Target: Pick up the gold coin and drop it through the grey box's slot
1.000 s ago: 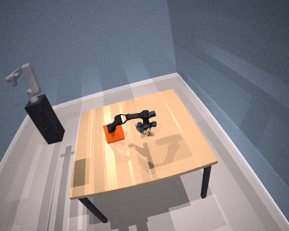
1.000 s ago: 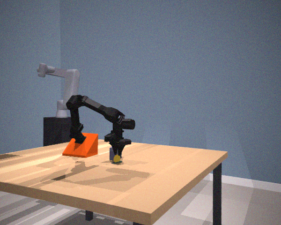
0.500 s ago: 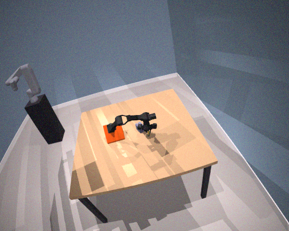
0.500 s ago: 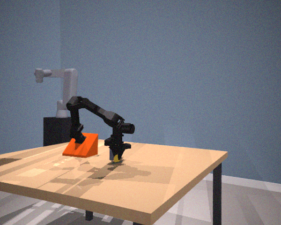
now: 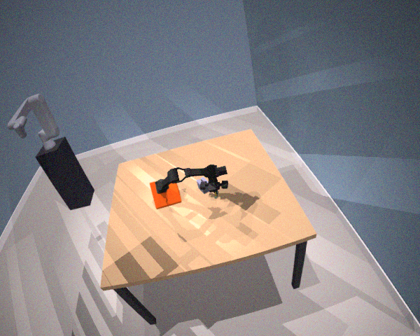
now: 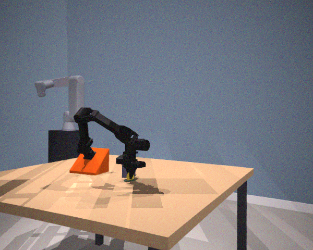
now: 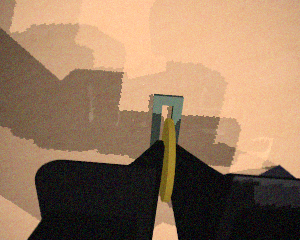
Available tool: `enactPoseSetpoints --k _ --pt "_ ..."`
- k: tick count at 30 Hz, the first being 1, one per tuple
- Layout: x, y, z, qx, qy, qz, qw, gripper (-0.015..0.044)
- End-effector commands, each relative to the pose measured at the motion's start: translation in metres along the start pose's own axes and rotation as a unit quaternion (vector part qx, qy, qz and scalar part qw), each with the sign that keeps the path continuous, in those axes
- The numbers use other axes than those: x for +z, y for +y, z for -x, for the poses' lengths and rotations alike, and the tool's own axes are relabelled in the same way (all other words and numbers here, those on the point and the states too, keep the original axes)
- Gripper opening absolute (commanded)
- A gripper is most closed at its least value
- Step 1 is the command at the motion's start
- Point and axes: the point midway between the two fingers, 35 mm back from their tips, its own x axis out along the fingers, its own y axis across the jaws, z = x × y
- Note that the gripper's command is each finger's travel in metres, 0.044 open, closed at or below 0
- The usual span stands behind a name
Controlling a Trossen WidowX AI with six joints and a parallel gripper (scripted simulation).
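Observation:
My gripper [image 7: 164, 147] [image 6: 130, 175] is shut on the gold coin [image 7: 168, 167], with a dark fingertip against each face. The coin stands upright on its edge, at the dark-green holder [image 7: 168, 100] [image 6: 129, 180]. Part of the holder's narrow slot shows beyond the coin in the wrist view; the fingers hide the rest of the holder. Whether the coin's lower edge is clear of the slot cannot be told. The grey box [image 5: 201, 180] [image 6: 123, 174] stands close beside the gripper, partly hidden by it. Its lid slot cannot be made out.
An orange wedge [image 5: 172, 199] [image 6: 104, 164] carries the arm's base on the wooden table [image 5: 239, 152] [image 6: 194, 172]. A pale second arm [image 5: 45, 115] [image 6: 77, 94] stands on a dark pedestal [image 5: 67, 177] beyond the table. Patchy shadows cross the tabletop.

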Motion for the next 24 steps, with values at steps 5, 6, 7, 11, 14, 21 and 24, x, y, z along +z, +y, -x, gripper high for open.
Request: enactPoseSetpoints --k 5,6,7,11,14,21,24 --pt "0.000 0.000 0.000 0.001 -0.002 0.002 1.000 0.0000" --pt "0.000 0.000 0.000 0.001 -0.002 0.002 1.000 0.0000" --pt "0.000 0.000 0.002 0.001 -0.001 0.002 1.000 0.0000" --pt "-0.001 0.002 0.011 0.001 -0.001 0.002 1.000 0.0000" --pt "-0.002 0.002 0.019 0.001 0.000 0.002 1.000 0.0000" --pt "-0.003 0.003 0.036 0.000 0.001 0.002 1.000 0.0000" --pt "-0.003 0.003 0.044 0.000 0.001 0.002 1.000 0.0000"
